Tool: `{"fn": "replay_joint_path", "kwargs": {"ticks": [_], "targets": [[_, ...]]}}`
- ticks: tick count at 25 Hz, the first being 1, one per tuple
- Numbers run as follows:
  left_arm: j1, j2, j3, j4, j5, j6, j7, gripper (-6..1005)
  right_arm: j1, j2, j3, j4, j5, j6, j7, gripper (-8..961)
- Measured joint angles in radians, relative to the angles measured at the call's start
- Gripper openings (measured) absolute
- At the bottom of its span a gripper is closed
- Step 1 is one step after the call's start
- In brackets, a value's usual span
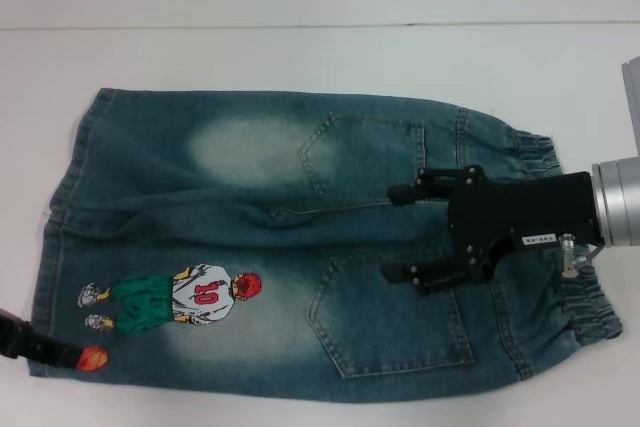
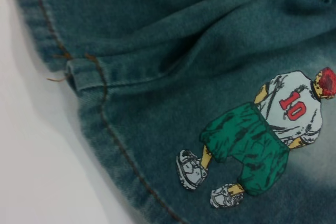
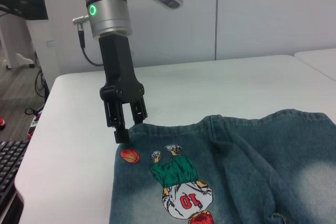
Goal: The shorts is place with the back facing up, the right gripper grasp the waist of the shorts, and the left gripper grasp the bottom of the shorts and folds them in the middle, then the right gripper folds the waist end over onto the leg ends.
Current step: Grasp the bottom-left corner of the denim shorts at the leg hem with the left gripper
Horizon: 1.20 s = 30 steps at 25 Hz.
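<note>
The shorts (image 1: 250,197) lie flat, back up, on the white table (image 1: 300,57). Their ruffled waist (image 1: 595,317) is at the right and the leg ends (image 1: 60,197) at the left. My right gripper (image 1: 393,233) hovers open over the two back pockets (image 1: 400,317), fingers pointing toward the legs, holding nothing. My left gripper (image 3: 125,127) hangs open and tilted at the near corner of the leg ends (image 3: 173,127), beside the printed basketball (image 3: 130,156). The left wrist view shows only the hems (image 2: 100,124) and the number 10 player print (image 2: 262,135).
The table's rounded edge (image 3: 47,145) drops off off the near side of the shorts, with a keyboard (image 3: 10,161) below it. The grey block (image 1: 632,87) at the far right is part of my right arm. Bare tabletop lies behind the shorts.
</note>
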Motion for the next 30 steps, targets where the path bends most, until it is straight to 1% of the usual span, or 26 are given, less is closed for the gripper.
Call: {"fn": "replay_joint_path", "kwargs": {"ticks": [4, 15, 22, 27, 30], "targets": [[-0.004, 0.005, 0.004, -0.023, 0.002, 0.0, 0.0, 805, -0.001, 0.0, 0.0, -0.002, 0.0, -0.001, 0.003, 897], [-0.003, 0.005, -0.019, -0.018, -0.016, -0.012, 0.006, 377, -0.002, 0.0, -0.001, -0.003, 0.001, -0.002, 0.004, 892], [-0.005, 0.0, -0.005, -0.022, -0.022, -0.021, 0.01, 46, -0.003, 0.0, 0.001, -0.001, 0.012, -0.003, 0.003, 888], [-0.005, -0.002, 0.003, -0.02, -0.023, -0.023, 0.008, 49, -0.009, -0.001, 0.007, -0.002, 0.017, -0.006, 0.022, 886], [-0.007, 0.0, 0.004, -0.021, -0.023, -0.023, 0.009, 51, -0.035, -0.006, 0.013, -0.055, 0.01, -0.003, 0.105, 884]]}}
